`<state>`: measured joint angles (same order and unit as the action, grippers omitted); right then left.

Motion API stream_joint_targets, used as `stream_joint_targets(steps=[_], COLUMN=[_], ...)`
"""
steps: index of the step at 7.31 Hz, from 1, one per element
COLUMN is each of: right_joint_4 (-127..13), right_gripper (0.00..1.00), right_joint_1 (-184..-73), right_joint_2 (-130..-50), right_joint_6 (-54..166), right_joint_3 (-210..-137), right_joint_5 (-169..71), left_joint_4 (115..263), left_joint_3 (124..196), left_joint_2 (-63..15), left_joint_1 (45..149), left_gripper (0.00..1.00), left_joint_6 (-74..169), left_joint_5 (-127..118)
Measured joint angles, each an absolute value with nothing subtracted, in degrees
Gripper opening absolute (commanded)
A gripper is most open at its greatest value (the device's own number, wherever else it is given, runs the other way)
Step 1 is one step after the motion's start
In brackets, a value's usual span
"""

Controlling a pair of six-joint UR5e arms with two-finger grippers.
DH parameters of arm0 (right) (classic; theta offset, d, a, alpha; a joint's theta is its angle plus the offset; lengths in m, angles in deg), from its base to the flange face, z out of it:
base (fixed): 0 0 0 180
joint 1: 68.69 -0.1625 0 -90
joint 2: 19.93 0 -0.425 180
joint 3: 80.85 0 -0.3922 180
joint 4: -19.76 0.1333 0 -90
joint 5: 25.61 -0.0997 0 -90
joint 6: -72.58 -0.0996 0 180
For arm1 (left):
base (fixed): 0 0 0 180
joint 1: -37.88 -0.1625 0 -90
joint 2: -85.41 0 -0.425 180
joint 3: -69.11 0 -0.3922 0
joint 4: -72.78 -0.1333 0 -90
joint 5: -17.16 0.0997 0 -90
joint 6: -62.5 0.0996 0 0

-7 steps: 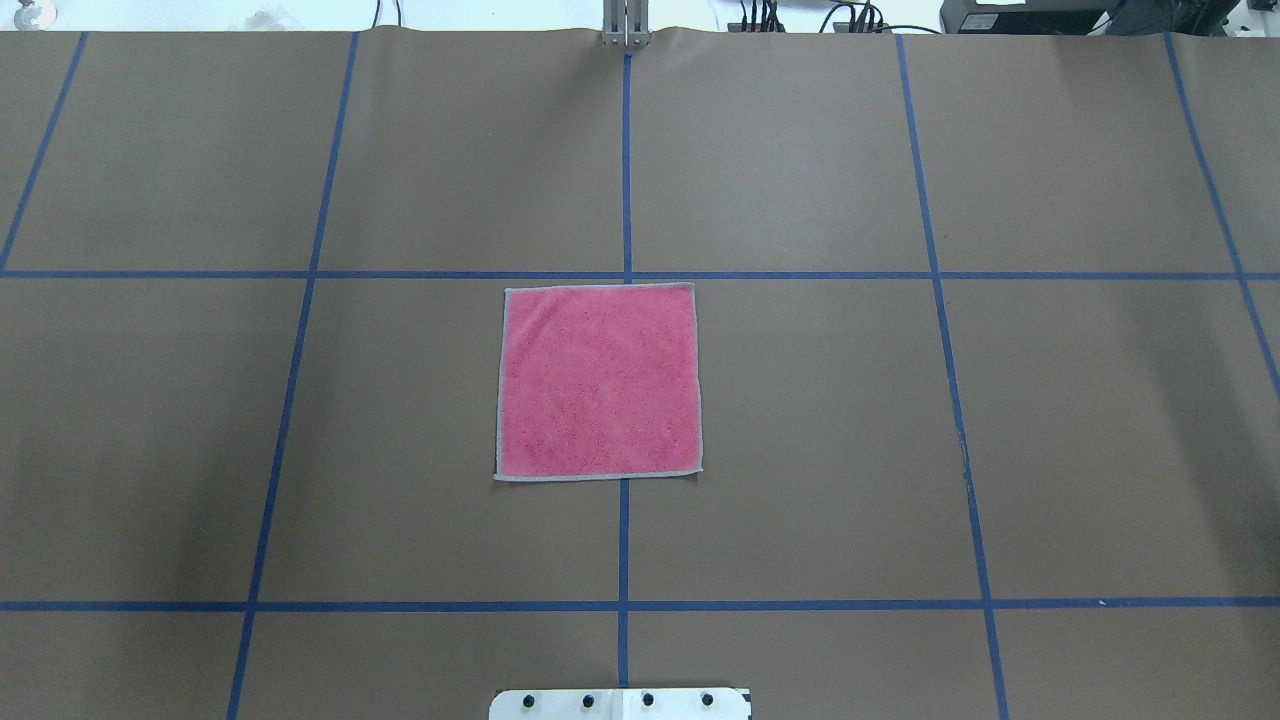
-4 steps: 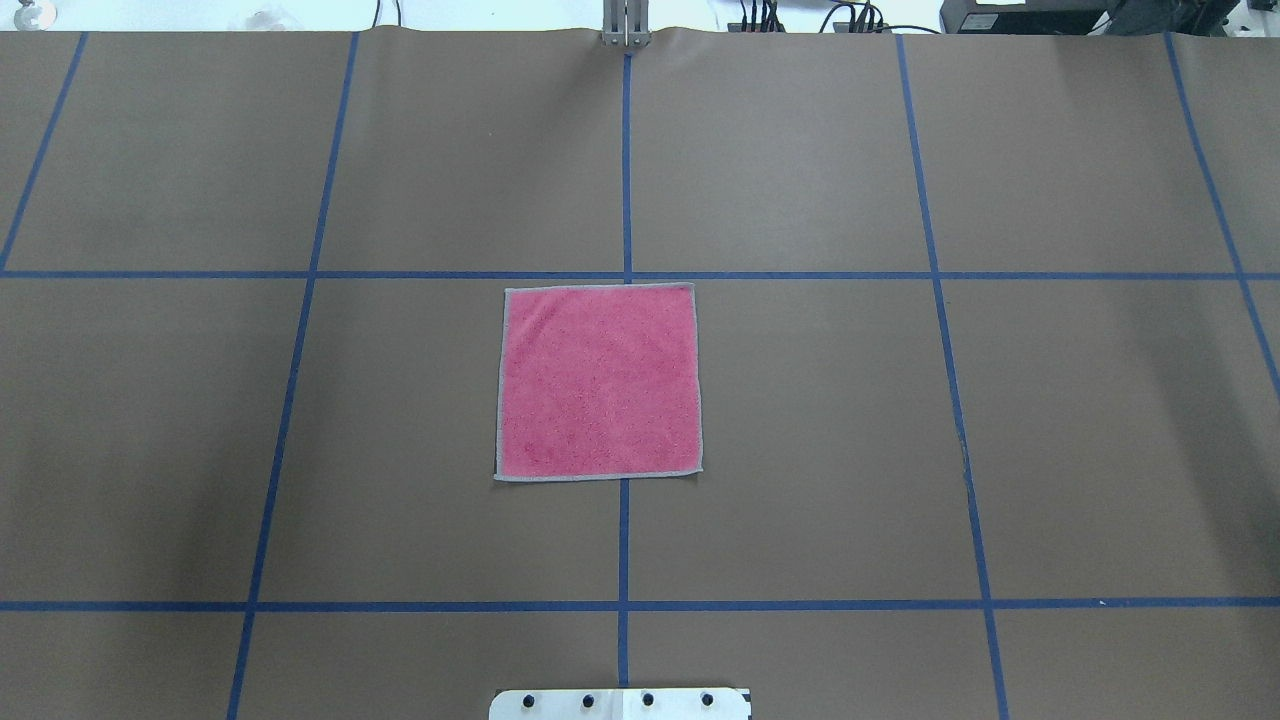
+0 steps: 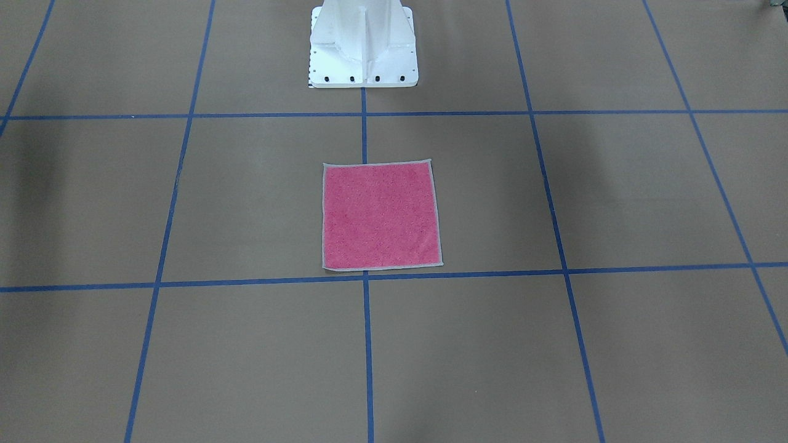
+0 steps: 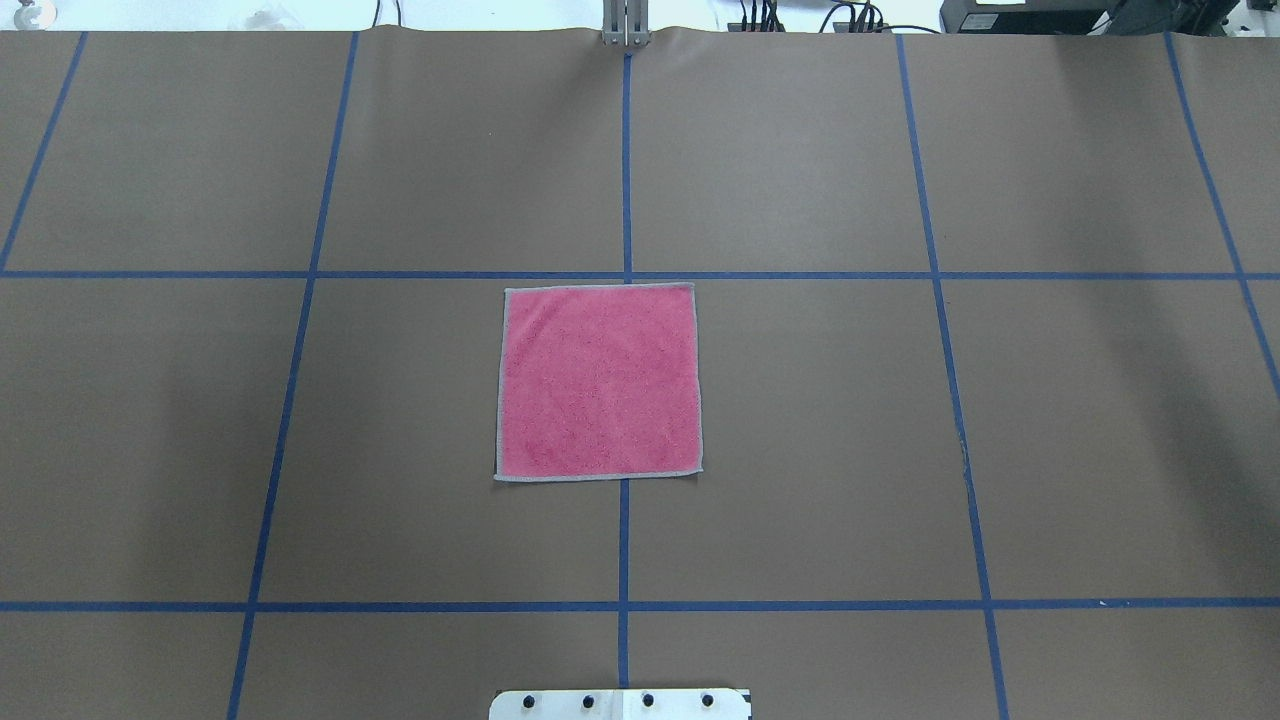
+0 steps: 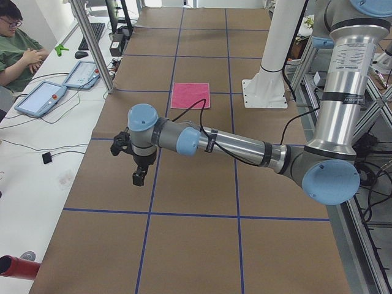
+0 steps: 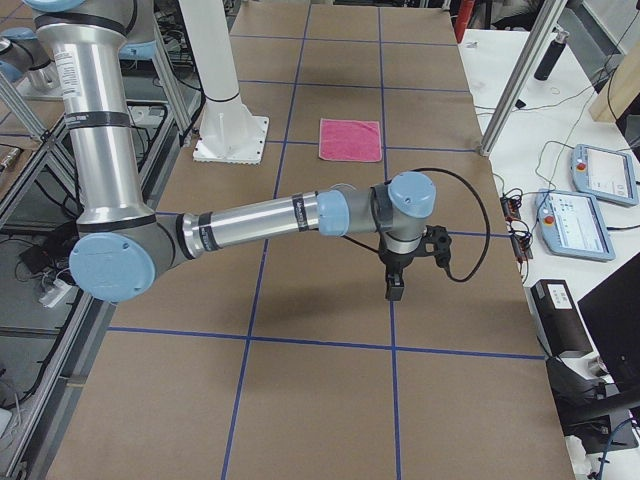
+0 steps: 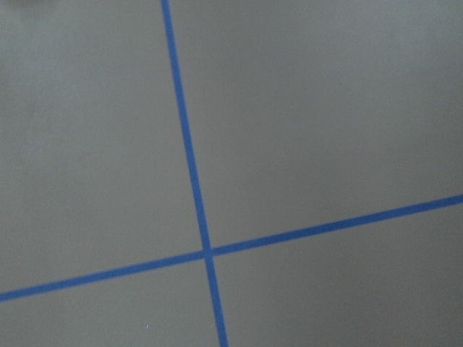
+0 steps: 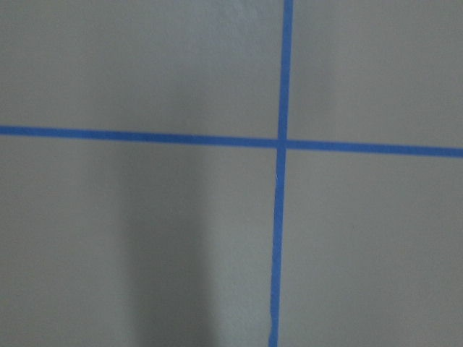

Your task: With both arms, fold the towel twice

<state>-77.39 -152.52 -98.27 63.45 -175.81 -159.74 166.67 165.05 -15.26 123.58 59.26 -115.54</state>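
- Brown paper covers the table (image 4: 800, 400), which is marked into big squares by blue tape (image 4: 626, 160). The robot's white base (image 3: 363, 43) stands at the near middle edge.
- Out over the robot's left end of the table, the left arm (image 5: 233, 147) stretches low, and the left gripper (image 5: 138, 178) points down above bare paper. It shows only in the side view, so I cannot tell whether it is spread or closed. Its wrist camera sees only a tape crossing.
- At the centre, the towel (image 4: 598, 382) lies flat with its pink side up, straddling the middle tape line. Its far edge is just short of a cross line.
- Compared with a second ago, the towel looks the same from overhead: same spot, same outline, and no corner lifted. I judge that no fold has begun and both arms have yet to reach it.
- Over the right end, the right arm (image 6: 260, 225) mirrors the left one. The right gripper (image 6: 396, 288) hangs above the paper, well apart from the towel, and I cannot tell its state either.
- A man (image 5: 18, 49) sits at the side bench by two control tablets (image 5: 41, 98).
- No brand, label or writing can be read anywhere.
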Motion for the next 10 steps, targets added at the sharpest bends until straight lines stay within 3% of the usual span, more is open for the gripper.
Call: stream_joint_targets(steps=[2, 5, 7, 10], right_joint_4=[-74.0, -56.9, -49.6, -44.7], right_gripper=[1.0, 1.0, 1.0, 1.0], right_joint_1=[-146.0, -138.5, -134.2, -125.4], right_joint_2=[-89.7, -89.2, -89.4, -91.3], right_joint_6=[58.1, 43.5, 25.9, 8.3], right_joint_3=[-170.2, -168.4, -171.5, -180.0], right_joint_5=[-160.3, -160.6, -160.5, -159.8], left_joint_4=[167.5, 177.8, 189.1, 193.9], left_joint_3=[165.9, 167.0, 167.0, 168.7], left_joint_2=[-20.9, -27.5, -28.2, -28.4], left_joint_1=[116.5, 98.7, 87.2, 72.0], left_gripper=[1.0, 1.0, 1.0, 1.0], left_joint_6=[46.9, 8.6, -13.1, -30.5], left_joint_5=[-115.8, -114.3, -105.6, -90.7])
